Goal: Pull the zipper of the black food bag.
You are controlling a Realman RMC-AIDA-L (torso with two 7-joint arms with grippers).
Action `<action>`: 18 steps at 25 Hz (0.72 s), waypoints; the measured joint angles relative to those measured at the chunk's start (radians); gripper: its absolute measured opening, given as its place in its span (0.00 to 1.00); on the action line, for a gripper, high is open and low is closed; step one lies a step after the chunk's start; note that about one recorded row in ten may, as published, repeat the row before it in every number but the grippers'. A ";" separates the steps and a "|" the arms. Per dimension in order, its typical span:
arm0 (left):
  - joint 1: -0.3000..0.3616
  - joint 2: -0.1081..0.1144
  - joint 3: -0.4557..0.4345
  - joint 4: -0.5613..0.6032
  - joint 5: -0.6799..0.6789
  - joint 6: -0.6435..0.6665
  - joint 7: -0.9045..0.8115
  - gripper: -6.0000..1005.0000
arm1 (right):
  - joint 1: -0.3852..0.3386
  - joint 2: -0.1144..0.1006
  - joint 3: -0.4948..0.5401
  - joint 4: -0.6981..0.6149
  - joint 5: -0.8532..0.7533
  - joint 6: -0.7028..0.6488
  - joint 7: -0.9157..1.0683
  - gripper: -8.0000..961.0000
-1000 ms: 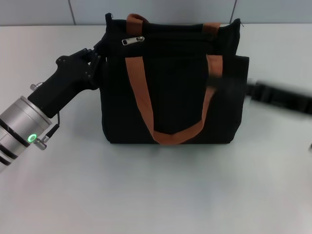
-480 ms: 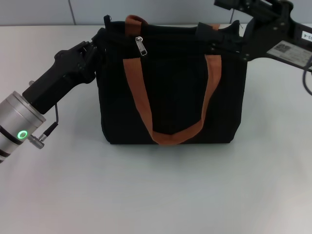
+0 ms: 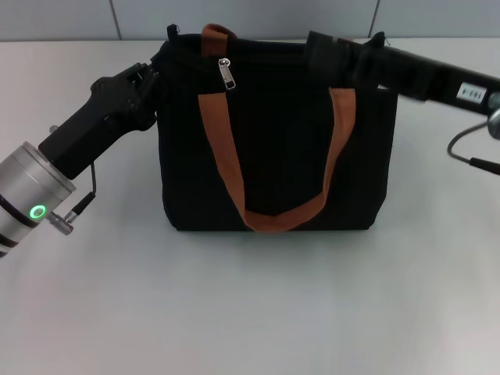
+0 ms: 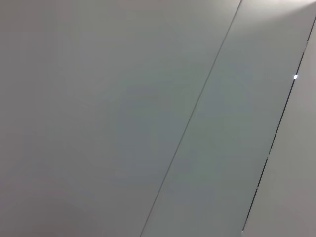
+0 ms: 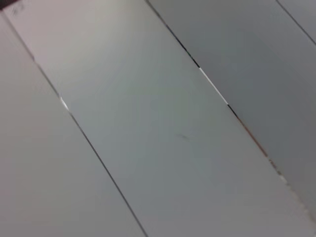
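A: From the head view, where is the black food bag (image 3: 273, 133)?
B: Upright at the far middle of the white surface (image 3: 250, 305), orange-brown straps (image 3: 226, 148) facing forward. The zipper (image 3: 229, 73) hangs near the bag's top left corner, beside the left strap.
A: And the arms?
B: The left gripper (image 3: 153, 74) presses against the bag's upper left edge; I cannot tell whether it grasps anything. The right gripper (image 3: 322, 48) reaches over the bag's top right rim, and I cannot tell its state either.
A: The left wrist view?
B: Only pale grey panels (image 4: 123, 123) with thin seams.
A: The right wrist view?
B: The same, light panels (image 5: 163, 128) with dark seams.
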State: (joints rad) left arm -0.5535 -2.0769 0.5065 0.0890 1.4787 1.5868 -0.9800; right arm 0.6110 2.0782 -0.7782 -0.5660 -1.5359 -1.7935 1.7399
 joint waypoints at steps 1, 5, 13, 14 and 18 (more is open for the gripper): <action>-0.002 0.000 0.000 0.000 0.000 0.002 0.000 0.04 | -0.007 0.003 -0.008 -0.005 -0.003 0.011 -0.049 0.83; -0.017 -0.001 0.000 0.000 0.000 0.006 -0.004 0.04 | -0.011 0.005 -0.058 -0.002 -0.004 0.081 -0.118 0.83; -0.066 -0.003 0.003 -0.006 0.005 0.010 -0.016 0.04 | -0.002 0.006 -0.122 -0.009 0.000 0.210 -0.132 0.83; -0.070 -0.003 0.003 -0.007 0.005 0.010 -0.016 0.04 | 0.002 0.006 -0.122 -0.010 0.002 0.216 -0.123 0.83; -0.078 -0.003 0.004 -0.009 0.005 0.008 -0.016 0.04 | 0.025 0.006 -0.129 -0.011 0.001 0.235 -0.052 0.83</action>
State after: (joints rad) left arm -0.6313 -2.0801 0.5102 0.0800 1.4835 1.5952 -0.9963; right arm 0.6361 2.0841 -0.9071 -0.5774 -1.5351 -1.5587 1.6883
